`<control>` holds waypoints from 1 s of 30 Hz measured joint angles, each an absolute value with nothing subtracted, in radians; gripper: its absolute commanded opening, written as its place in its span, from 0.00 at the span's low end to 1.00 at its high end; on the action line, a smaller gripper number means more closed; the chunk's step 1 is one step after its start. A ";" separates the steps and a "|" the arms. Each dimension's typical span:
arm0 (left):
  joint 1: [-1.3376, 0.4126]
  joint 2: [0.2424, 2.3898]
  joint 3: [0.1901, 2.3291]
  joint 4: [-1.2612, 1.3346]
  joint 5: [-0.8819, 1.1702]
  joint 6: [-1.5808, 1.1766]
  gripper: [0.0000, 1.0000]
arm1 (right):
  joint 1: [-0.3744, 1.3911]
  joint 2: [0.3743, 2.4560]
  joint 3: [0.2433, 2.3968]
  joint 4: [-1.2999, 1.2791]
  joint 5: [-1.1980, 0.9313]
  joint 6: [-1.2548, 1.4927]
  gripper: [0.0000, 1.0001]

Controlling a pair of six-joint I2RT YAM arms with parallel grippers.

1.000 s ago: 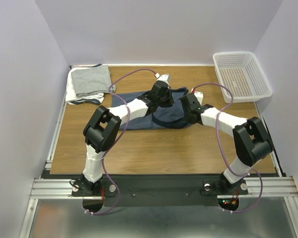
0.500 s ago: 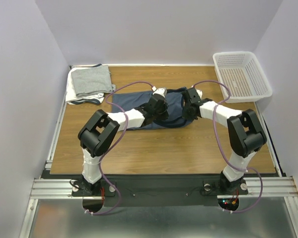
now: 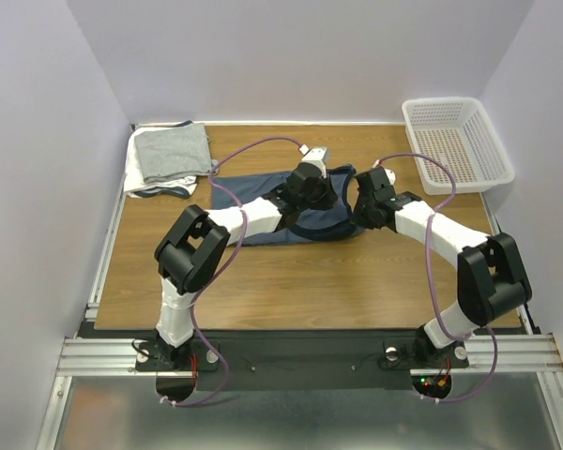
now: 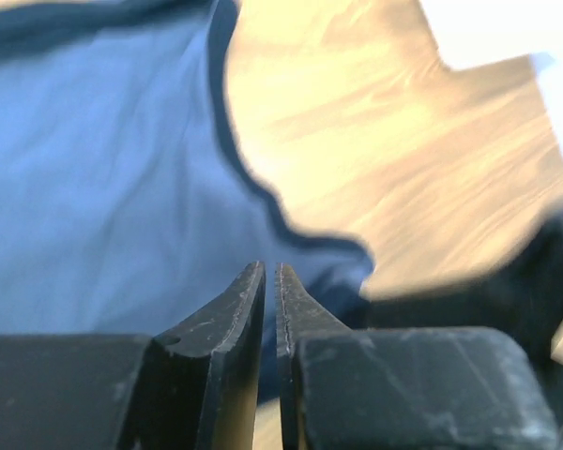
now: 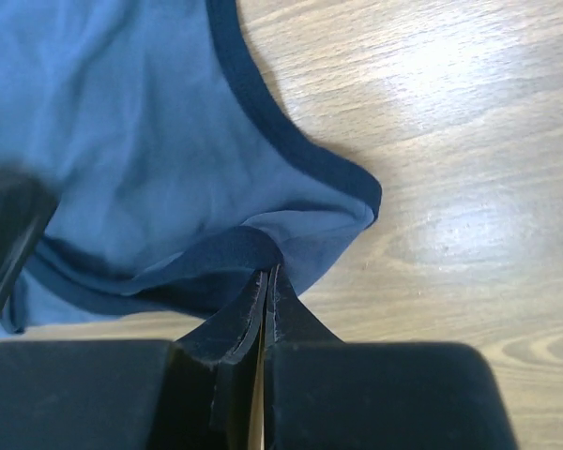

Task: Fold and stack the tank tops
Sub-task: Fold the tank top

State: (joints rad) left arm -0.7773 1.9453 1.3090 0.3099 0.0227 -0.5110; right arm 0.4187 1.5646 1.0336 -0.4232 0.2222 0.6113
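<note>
Top external view: folded grey and white tank tops [image 3: 169, 157] stacked at the far-left corner; slate-blue tank top [image 3: 330, 223] spread mid-table between both arms, by the look not yet folded, stacking left to do. Wood-grain table [image 3: 291, 281], plain pale walls, white basket [image 3: 469, 185] at far right.

Left wrist view: left gripper [image 4: 270, 267] at a thin slit above blue cloth; nothing is pinched.

Right wrist view: right gripper [image 5: 267, 274] clamped on the navy-trimmed edge near a corner, bare wood just beside.

Bright, even overhead light; faint soft shadows; pale glare on the wooden table [image 5: 450, 84] in both wrist views; slate-blue tank top [image 4: 94, 187] blurred in the left wrist view, crisp in the right.
</note>
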 measured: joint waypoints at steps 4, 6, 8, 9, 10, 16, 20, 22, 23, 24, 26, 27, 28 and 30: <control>-0.777 2.020 1.405 0.313 0.039 -0.512 0.18 | 0.419 1.529 1.029 -0.427 0.221 0.622 0.02; -0.777 2.074 1.448 0.316 0.058 -0.513 0.15 | 0.419 1.528 1.029 -0.427 0.220 0.625 0.02; -0.777 2.117 1.466 0.316 0.082 -0.513 0.15 | 0.419 1.532 1.029 -0.428 0.219 0.626 0.03; -0.777 2.131 1.470 0.316 0.091 -0.514 0.14 | 0.419 1.535 1.029 -0.428 0.219 0.627 0.03; -0.778 2.153 1.474 0.316 0.106 -0.514 0.13 | 0.419 1.538 1.029 -0.428 0.219 0.629 0.03; -0.785 2.215 1.475 0.318 0.201 -0.518 0.11 | 0.419 1.585 1.068 -0.439 0.221 0.630 0.03; -0.791 2.218 1.475 0.341 0.256 -0.522 0.10 | 0.419 1.622 1.120 -0.440 0.233 0.630 0.07; -0.791 2.218 1.475 0.351 0.270 -0.526 0.10 | 0.419 1.634 1.136 -0.440 0.242 0.632 0.08; -0.791 2.219 1.475 0.356 0.277 -0.529 0.10 | 0.419 1.645 1.144 -0.441 0.251 0.633 0.09; -0.791 2.219 1.475 0.356 0.281 -0.530 0.10 | 0.419 1.652 1.147 -0.440 0.256 0.633 0.10; -0.789 2.219 1.474 0.359 0.281 -0.536 0.12 | 0.419 1.671 1.150 -0.440 0.270 0.635 0.12; -0.788 2.219 1.473 0.359 0.281 -0.540 0.13 | 0.419 1.679 1.150 -0.441 0.276 0.637 0.13; -0.788 2.219 1.473 0.359 0.280 -0.543 0.16 | 0.419 1.690 1.150 -0.441 0.282 0.640 0.14; -0.783 2.219 1.472 0.359 0.279 -0.553 0.21 | 0.419 1.708 1.150 -0.442 0.292 0.645 0.14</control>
